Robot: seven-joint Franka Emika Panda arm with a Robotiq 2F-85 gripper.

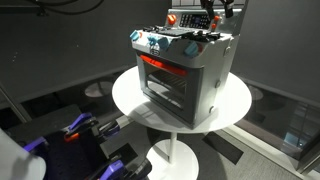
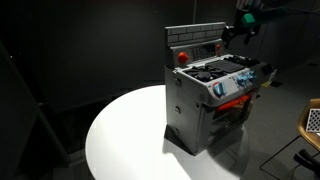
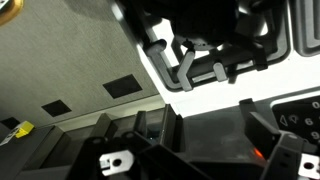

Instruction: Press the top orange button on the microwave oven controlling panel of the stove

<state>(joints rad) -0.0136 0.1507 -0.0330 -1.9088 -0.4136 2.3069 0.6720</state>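
Observation:
A grey toy stove (image 1: 185,70) stands on a round white table (image 1: 130,95) in both exterior views; it also shows from its other side (image 2: 205,100). Its raised back panel carries an orange-red button (image 1: 172,18), which also shows in an exterior view (image 2: 182,57). My gripper (image 1: 214,14) hangs above the back right of the stove top, off to the side of that button, and is seen in an exterior view (image 2: 243,24). In the wrist view my jaws (image 3: 205,125) are open and empty, with black burner grates (image 3: 200,55) beyond them. A small orange glow (image 3: 259,152) shows by one finger.
The stove front has an oven window (image 1: 162,68) with an orange-red handle above it and blue knobs (image 1: 155,42). Dark equipment with blue and red parts (image 1: 75,130) sits on the floor beside the table. A tan chair (image 2: 312,120) shows at the edge of an exterior view.

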